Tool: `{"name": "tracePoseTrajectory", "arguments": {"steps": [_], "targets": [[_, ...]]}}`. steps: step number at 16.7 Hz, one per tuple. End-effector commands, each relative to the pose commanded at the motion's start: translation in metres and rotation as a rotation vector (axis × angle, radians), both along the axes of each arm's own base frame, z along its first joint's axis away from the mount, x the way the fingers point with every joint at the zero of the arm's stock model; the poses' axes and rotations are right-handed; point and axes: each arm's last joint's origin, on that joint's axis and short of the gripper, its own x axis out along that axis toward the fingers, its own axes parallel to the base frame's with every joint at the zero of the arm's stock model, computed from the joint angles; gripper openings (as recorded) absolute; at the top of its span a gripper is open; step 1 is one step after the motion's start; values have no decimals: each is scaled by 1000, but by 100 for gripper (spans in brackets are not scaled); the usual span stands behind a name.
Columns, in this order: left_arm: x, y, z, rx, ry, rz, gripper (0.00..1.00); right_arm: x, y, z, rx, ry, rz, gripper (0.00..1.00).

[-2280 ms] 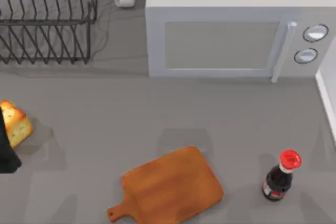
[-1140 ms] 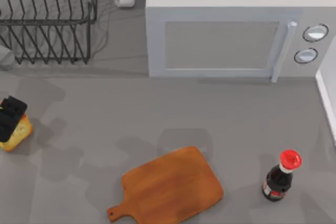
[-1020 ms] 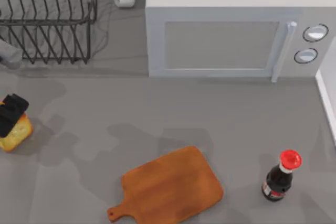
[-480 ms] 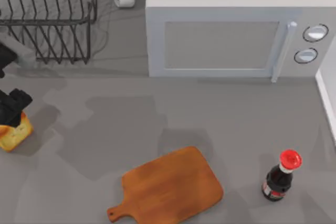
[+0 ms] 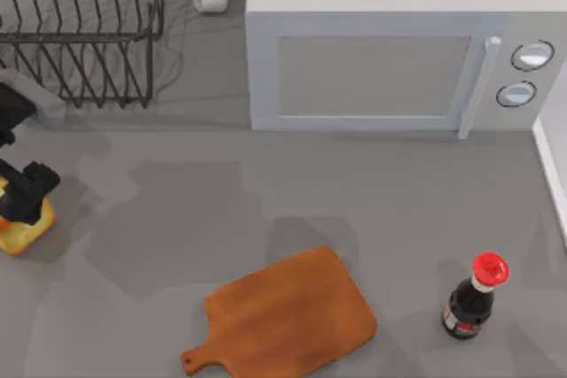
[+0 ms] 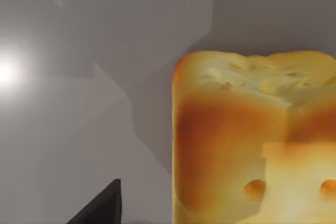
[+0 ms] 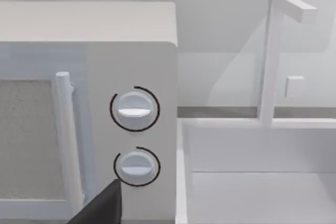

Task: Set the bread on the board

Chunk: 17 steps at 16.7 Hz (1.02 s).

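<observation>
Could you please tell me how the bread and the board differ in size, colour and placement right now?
The bread is a small blocky chunk, the board flat and much larger. The bread is pale yellow with a golden crust, the board reddish-brown. The bread sits at the table's left edge under the left gripper, the board lies near the front centre. Both rest on the grey table.

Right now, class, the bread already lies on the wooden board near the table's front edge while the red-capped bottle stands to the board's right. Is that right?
Not quite. The bread is not on the board; the top view shows it on the bare table at the far left, under the left claw. The rest holds: the board lies near the front edge, with the red-capped bottle to its right.
</observation>
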Motion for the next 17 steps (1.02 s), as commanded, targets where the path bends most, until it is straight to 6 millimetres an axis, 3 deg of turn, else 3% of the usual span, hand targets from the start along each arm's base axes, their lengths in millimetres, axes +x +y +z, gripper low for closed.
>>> {"name": "tracePoseTrajectory", "arguments": {"steps": [5,9,17], "targets": [[0,1,-46,0,-6,0,100,0,0,0,0,0,0,100],[-1,1,-48,0,-4,-1,100,0,0,0,0,0,0,100],[-1,1,-48,0,-4,-1,40,0,0,0,0,0,0,100]]}}
